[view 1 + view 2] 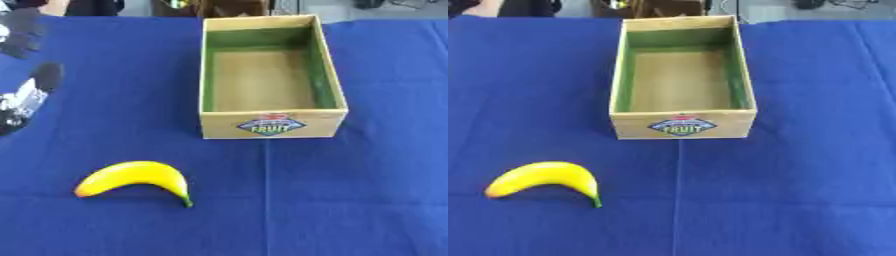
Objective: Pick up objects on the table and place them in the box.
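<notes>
At the left edge of the left eye view: part of the robot's left hand point(22, 102) is seen, black with silver parts, above the worktop.
Fingers: a dark rounded tip point(48, 76) is at the lower part of the hand, across a gap from other dark fingers above it; most of the hand is cut off by the edge.
Hold: nothing is seen held in the left hand.
Right hand: it is shown in neither view.
Worktop: a worktop covered with a deep blue cloth point(815, 165) is seen; a straight fold line is seen in the cloth below the box.
Banana: a curved yellow banana with a green stem tip and an orange-tinted blunt end point(136, 179) is lying on the cloth, nearer the camera than the fingers and to their right, well apart from them; its arch is turned away from the camera and its stem points down to the right.
Box: an open rectangular wooden box with green inner walls, a tan floor and a "FRUIT" label on its near wall point(682, 125) is set on the cloth, well to the right of the fingers.
Box contents: only its bare tan floor is seen inside.
Banana and box: they are kept apart, the banana lying on the near-left side of the box.
</notes>
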Available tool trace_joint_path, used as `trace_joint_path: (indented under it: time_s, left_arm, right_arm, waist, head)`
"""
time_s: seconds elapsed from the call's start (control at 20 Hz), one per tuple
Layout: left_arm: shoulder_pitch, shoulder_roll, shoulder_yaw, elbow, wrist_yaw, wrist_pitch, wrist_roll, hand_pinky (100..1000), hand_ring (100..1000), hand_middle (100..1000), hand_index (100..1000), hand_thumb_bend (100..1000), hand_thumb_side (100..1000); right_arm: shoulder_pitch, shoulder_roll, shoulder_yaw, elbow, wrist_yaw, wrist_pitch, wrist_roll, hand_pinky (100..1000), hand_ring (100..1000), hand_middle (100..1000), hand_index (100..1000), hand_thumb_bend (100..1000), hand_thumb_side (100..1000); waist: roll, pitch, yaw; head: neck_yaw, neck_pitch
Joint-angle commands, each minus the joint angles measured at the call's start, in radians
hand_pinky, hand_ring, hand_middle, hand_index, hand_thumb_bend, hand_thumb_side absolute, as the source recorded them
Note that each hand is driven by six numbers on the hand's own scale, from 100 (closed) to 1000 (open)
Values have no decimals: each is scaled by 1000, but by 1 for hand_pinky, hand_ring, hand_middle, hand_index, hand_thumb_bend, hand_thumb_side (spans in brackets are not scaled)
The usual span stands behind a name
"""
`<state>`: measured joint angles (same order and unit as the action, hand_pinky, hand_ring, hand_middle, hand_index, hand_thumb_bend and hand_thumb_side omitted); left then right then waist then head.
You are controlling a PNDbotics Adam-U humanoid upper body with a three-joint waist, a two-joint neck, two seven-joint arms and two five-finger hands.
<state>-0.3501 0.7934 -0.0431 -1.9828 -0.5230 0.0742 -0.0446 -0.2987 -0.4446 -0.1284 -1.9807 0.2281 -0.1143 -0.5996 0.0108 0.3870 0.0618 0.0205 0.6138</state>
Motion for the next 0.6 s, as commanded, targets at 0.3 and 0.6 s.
trace_joint_path:
  time_s: [0.3, 0.6]
  left_arm:
    - [-61, 143, -94, -17, -29, 25, -176, 669, 748, 769, 947, 499, 914]
    - [-82, 164, -136, -17, -29, 31, -286, 690, 782, 793, 965, 545, 828]
  right_arm:
    - [-6, -31, 2, -19, 5, 0, 5, 780, 741, 756, 912, 100, 1000]
    - [-6, -30, 3, -19, 3, 0, 7, 780, 741, 756, 912, 100, 1000]
  waist:
    - [3, -24, -7]
    - [4, -23, -8]
  head:
    - [5, -1]
    - [9, -3]
